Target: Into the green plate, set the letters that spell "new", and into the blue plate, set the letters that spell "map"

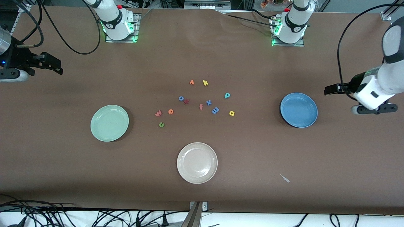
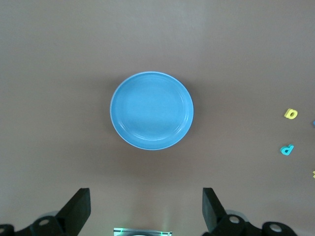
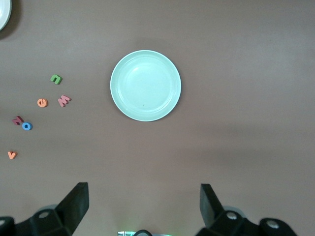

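While both arms wait high at the table's two ends, nothing of the job has begun: both coloured plates lie bare. The table (image 1: 63, 157) is one brown sheet. The left pincer (image 2: 146, 209) hangs released, jaws wide, holding nothing, right above the blue plate (image 1: 299, 110), which sits flat at that arm's end. The right pincer (image 3: 144, 206) hangs the same way, spread and unladen, over the green plate (image 1: 109, 123) at its own end. A beige-white plate (image 1: 197, 162) lies between the two, nearer the front camera, and I'd guess it is a decoy.

All the letters lie flat in a loose cluster midway between the pincers, well apart from either coloured plate. That split looks deliberate: the pinkish-red "w" (image 1: 158, 113), orange "e" (image 1: 170, 111) and green "n" (image 1: 161, 124) sit on the right pincer's side of the cluster, while the blue "m" (image 1: 215, 110), teal "p" (image 1: 227, 95) and yellow "a" (image 1: 232, 113) sit on the left pincer's side, so each arm probably serves its own plate.

From the front camera the "n" reads upside down, the "m" lies turned on its side with its long axis running toward the robots, and the "p" stands upright, stem toward the camera. Spare letters, among them a yellow "k" (image 1: 205, 83) and blue "x" (image 1: 208, 102), lie mixed in.
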Robot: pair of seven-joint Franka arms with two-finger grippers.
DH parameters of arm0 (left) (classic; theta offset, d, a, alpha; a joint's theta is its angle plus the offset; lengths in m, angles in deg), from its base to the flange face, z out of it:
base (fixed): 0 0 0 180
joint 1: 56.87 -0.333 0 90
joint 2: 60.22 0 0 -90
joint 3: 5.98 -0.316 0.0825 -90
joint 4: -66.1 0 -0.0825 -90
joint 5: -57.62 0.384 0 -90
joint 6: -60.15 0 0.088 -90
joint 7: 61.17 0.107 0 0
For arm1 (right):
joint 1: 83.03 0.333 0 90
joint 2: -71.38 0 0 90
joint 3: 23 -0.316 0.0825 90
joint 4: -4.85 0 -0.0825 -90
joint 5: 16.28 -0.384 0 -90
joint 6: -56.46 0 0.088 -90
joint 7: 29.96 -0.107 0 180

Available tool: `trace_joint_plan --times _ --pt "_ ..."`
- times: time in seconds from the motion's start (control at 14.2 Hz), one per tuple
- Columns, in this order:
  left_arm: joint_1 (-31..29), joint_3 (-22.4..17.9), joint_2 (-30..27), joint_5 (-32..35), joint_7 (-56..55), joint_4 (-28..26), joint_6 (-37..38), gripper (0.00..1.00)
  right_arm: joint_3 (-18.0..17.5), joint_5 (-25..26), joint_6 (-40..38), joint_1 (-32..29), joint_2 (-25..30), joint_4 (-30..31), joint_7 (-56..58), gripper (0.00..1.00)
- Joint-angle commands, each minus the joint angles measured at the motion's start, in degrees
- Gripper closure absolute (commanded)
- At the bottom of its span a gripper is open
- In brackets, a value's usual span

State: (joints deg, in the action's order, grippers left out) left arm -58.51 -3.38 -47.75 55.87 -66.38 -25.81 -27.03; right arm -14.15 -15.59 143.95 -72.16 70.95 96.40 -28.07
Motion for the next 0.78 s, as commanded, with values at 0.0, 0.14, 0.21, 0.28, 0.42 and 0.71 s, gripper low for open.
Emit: trace_joint_plan --times 0.0,0.14,0.21,0.28,0.42,0.71 --pt "5.39 -0.05 6.06 2.27 0.37 1.03 -0.44 0.0 -0.32 -0.07 1.63 0.38 0.95 2.23 -0.74 0.0" --pt "8.13 0.04 10.01 1.75 -0.15 3.82 -0.96 0.0 -0.5 -0.08 1.98 0.38 0.78 2.23 -0.75 0.0" --pt "10.67 0.04 11.77 0.88 -1.9 4.27 -2.36 0.0 -1.02 -0.08 2.77 0.38 0.52 2.23 -0.92 0.0" --pt "12.69 0.04 13.01 -1.13 -5.22 3.84 -6.81 0.0 -1.29 -0.25 3.3 0.47 -0.53 2.23 -1.01 0.0" --pt "17.17 -0.05 16.08 -2.3 -11.03 2.79 -13.43 0.0 -2.16 -1.91 5.75 0.64 -2.38 2.23 -1.18 0.0" --pt "22.46 0.04 20.31 -2.47 -12.9 2.7 -21.34 0.0 -3.14 -1.92 12.07 5.38 -7.91 2.14 -10.04 0.0"
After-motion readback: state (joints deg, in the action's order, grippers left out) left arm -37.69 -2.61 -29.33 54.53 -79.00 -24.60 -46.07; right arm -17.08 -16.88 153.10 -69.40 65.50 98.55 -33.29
